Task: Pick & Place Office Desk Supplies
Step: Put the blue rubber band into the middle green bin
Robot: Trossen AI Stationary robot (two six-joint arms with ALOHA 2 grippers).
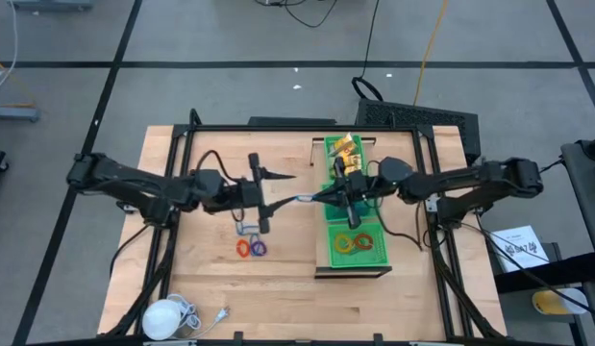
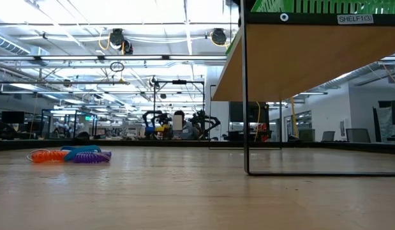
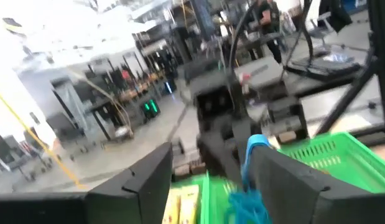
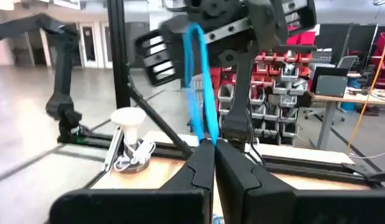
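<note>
A thin blue ring [image 1: 299, 199] is stretched in the air between my two grippers, beside the green mesh tray [image 1: 379, 252] on its shelf. My right gripper [image 4: 212, 149] is shut on one end of the ring. My left gripper [image 1: 280, 190] faces it from the table's left with its fingers apart, and the ring's other end [image 4: 193, 34] lies by one of those fingers. Red and purple rings [image 1: 250, 247] lie on the table below. Yellow packets [image 1: 345, 147] sit at the tray's far end and orange rings [image 1: 355, 242] at its near end. My right gripper pinches the blue ring's end [image 4: 208, 132] between its two shut fingers. They come about level from the table's right. The ring is lifted clear and drawn into a long narrow loop toward the left gripper. My left gripper: I cannot tell whether a finger touches the ring's other end.
The wooden shelf under the tray stands on thin black legs [image 2: 245, 96] right of the middle. A white round object with a cord [image 1: 168, 316] lies at the near left corner. Orange, blue and purple rings [image 2: 69, 154] show on the tabletop in the low view.
</note>
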